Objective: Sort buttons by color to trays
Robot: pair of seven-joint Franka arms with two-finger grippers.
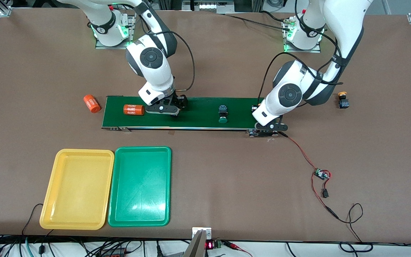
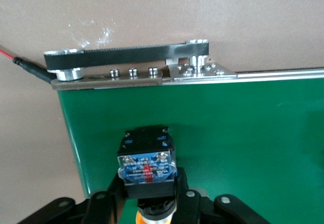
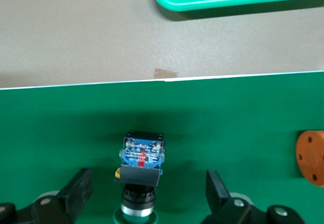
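Two pincers low over the conveyor belt (image 1: 198, 107): right pincer (image 3: 147, 186) wide, straddling a green-capped button (image 3: 142, 158) lying on it (lined up to grab, I'd say); left pincer (image 2: 147, 183) pinching a yellow-capped button (image 2: 146, 158) at the belt's left-arm end.

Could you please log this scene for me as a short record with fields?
Left gripper: shut on yellow-capped button, at conveyor belt end
Right gripper: open, fingers either side of another button on belt
Loose buttons: green-capped button on belt; yellow-capped button on table
Trays: yellow tray beside green tray
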